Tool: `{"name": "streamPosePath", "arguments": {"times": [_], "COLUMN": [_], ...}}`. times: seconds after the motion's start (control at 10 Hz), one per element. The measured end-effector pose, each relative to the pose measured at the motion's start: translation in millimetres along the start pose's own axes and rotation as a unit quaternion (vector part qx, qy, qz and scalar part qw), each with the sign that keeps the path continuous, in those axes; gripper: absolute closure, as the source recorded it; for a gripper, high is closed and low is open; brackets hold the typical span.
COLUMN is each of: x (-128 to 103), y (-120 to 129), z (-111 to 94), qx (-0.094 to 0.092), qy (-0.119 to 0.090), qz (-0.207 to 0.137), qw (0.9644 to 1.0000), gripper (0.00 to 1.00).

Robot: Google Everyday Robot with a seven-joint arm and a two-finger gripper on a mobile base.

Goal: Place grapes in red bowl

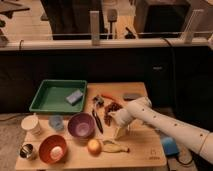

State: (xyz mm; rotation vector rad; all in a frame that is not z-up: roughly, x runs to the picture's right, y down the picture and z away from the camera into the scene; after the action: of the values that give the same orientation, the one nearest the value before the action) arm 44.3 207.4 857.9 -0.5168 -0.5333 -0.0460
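The grapes point(114, 106), a small dark red-purple bunch, lie on the wooden table point(145, 150) near its middle, right of a black utensil point(97, 120). The red bowl point(48, 145) stands at the front left with something pale inside it. My white arm reaches in from the right. My gripper point(120, 131) points down at the table just in front of and slightly right of the grapes, far right of the red bowl.
A purple bowl point(81, 125) stands between the red bowl and the grapes. An orange point(94, 146) and a yellowish peel-like thing point(116, 147) lie at the front. An orange carrot point(107, 97), a green tray point(50, 100) with a blue sponge point(74, 96), a white cup point(31, 124) and a metal cup point(27, 151) are also here.
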Motion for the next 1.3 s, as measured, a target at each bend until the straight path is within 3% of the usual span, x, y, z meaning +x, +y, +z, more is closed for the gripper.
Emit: {"name": "streamPosePath", "arguments": {"times": [0.3,0.4,0.8,1.1,1.3], "x": [0,-2,-1,8,16], "y": [-2,-8,-23,-35,-45], "z": [-2,-6,-23,-29,-34], "qx": [-0.013,-0.019,-0.028,-0.04,-0.036], "qy": [0.007,0.024,0.044,0.081,0.102], "qz": [0.005,0.0,-0.003,-0.012,-0.02], "qw": [0.9999,0.9995,0.9986,0.9958,0.9939], "gripper": [0.2,0.2,0.2,0.2,0.2]}}
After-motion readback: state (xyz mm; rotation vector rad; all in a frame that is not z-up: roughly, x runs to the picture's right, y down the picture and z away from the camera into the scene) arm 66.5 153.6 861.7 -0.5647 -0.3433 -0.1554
